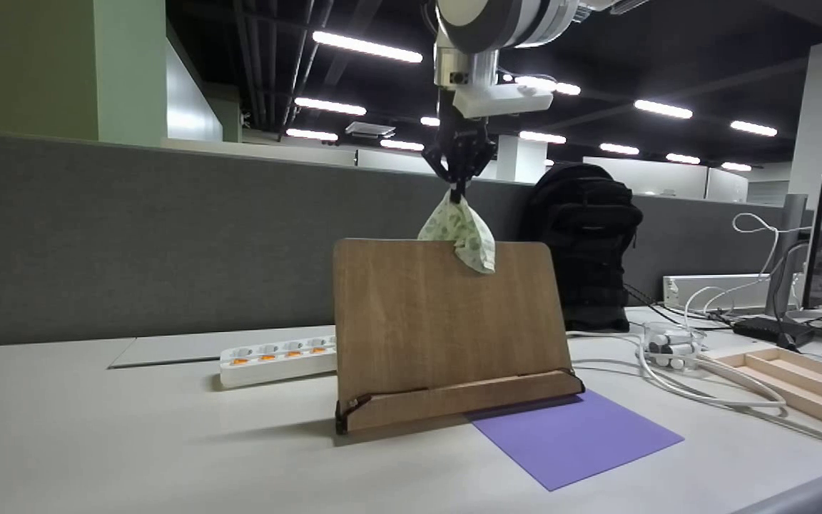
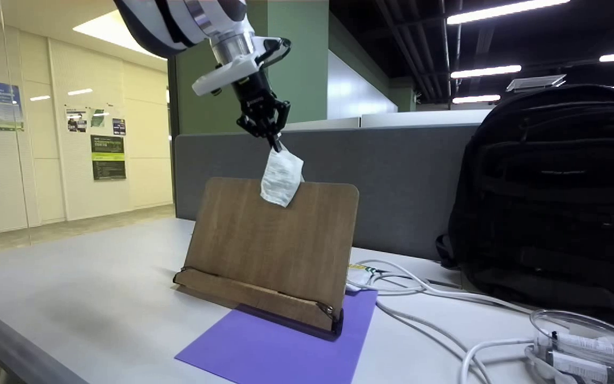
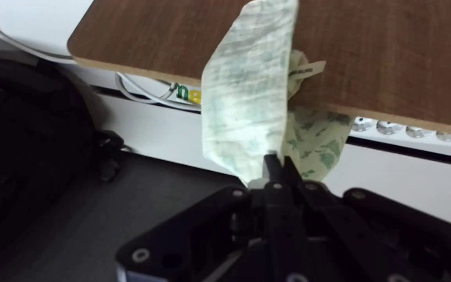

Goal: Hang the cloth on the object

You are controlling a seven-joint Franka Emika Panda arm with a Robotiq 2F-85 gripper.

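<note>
Cloth (image 1: 467, 232) at the top edge of the wooden stand (image 1: 447, 321) in an exterior view, directly below the tool (image 1: 458, 195). Pinched at its peak, jaws closed on the fabric. Drapes across the edge: one flap down in front of the board face, rest dropping behind. Long axis roughly up-down. Stand tilted back on the desk (image 1: 133, 428), partly over a purple sheet (image 1: 575, 439).

In an exterior view: tool (image 2: 275, 144) at a slant, above the edge and clear of it, cloth (image 2: 282, 178) bridging the gap. Pale flap over the front of the board, back side mostly hidden.

Wrist view: grip plain at the fingertips (image 3: 272, 168), apart from the wood. Large flap reaching over the edge onto the board face, patterned flap passing behind.

Key relation: pinch point higher than the edge, cloth on both sides of it. Only one arm (image 1: 481, 27), so no choice there. Looks close to done; likely needs lowering to seat the fold on the wood, then letting go. Could slide off if dropped too high or with weight mostly on one side. Can't tell the length of the back flap.
</note>
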